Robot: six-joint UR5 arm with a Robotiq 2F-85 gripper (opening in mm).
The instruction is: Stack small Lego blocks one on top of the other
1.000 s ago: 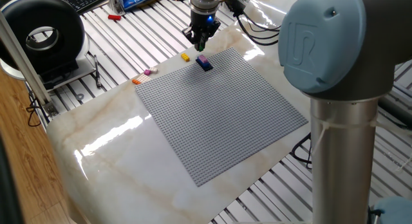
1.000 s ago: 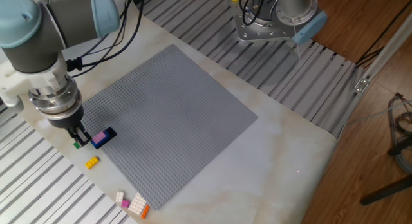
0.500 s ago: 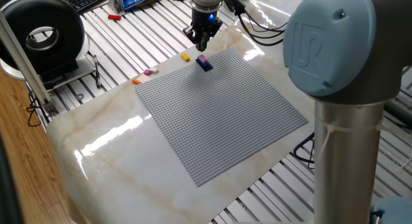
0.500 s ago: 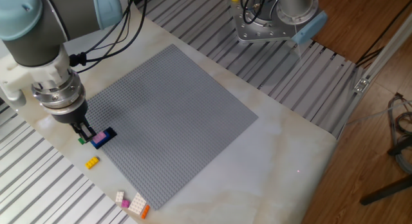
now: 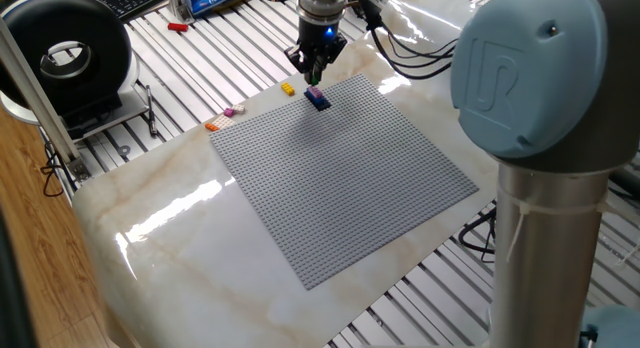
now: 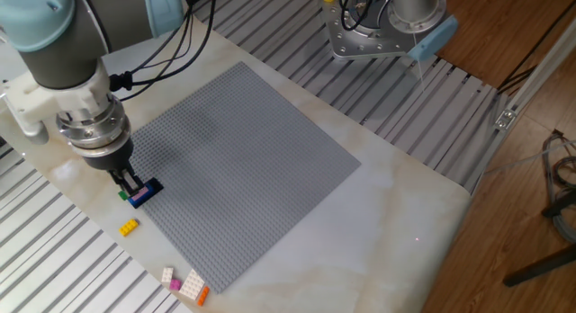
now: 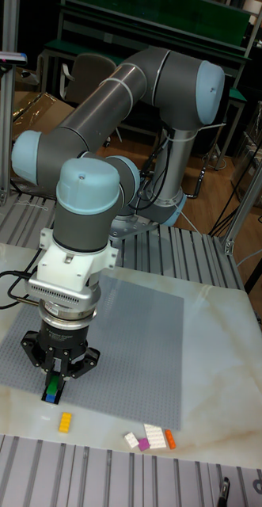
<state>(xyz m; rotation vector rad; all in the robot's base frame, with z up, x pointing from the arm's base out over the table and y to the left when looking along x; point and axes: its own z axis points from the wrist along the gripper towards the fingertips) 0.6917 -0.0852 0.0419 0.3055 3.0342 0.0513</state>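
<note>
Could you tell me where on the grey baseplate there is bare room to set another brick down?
Nearly all of the grey baseplate is bare, from its middle to the edges away from the hand. Only that one corner is crowded: the blue and pink stack sits there under the hand, which holds a green brick.

Small Lego blocks at the baseplate edge

A green block (image 6: 124, 195) was held above a pink-on-blue stack (image 6: 144, 192); a yellow block (image 6: 129, 227) and a white, pink and orange cluster (image 6: 184, 285) lay apart nearby.

Two opposite overhead views and one frontal share the baseplate (image 6: 238, 169).
</note>
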